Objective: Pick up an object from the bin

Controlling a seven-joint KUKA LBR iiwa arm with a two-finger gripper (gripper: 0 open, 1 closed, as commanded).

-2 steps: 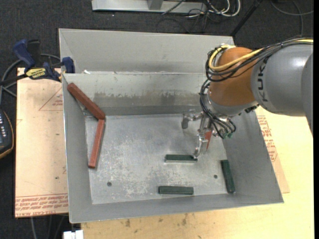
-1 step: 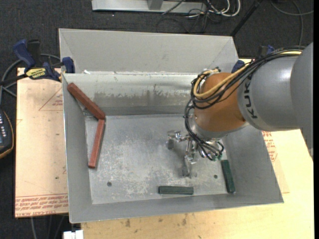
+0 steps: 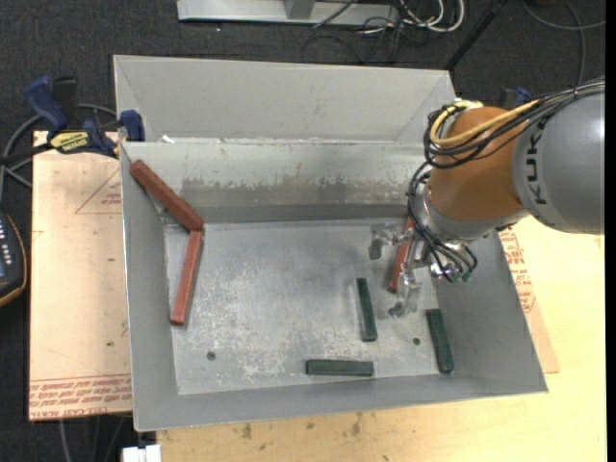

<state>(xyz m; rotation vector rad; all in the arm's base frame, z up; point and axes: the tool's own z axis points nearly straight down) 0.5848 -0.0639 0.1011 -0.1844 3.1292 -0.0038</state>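
Gripper (image 3: 400,287) at right side of bin (image 3: 289,162), fingers open around a short red-brown stick (image 3: 395,270). Green stick (image 3: 366,308) just beside it on the left; another green stick (image 3: 440,340) lies near on the right. Two red-brown sticks (image 3: 186,277) lie nearly end to end at far left.

Dark carpet (image 3: 58,17) covers the floor; black cables (image 3: 435,6) trail across it at the top, beside a grey metal base (image 3: 279,6). A pale surface (image 3: 577,354) lies lower right.
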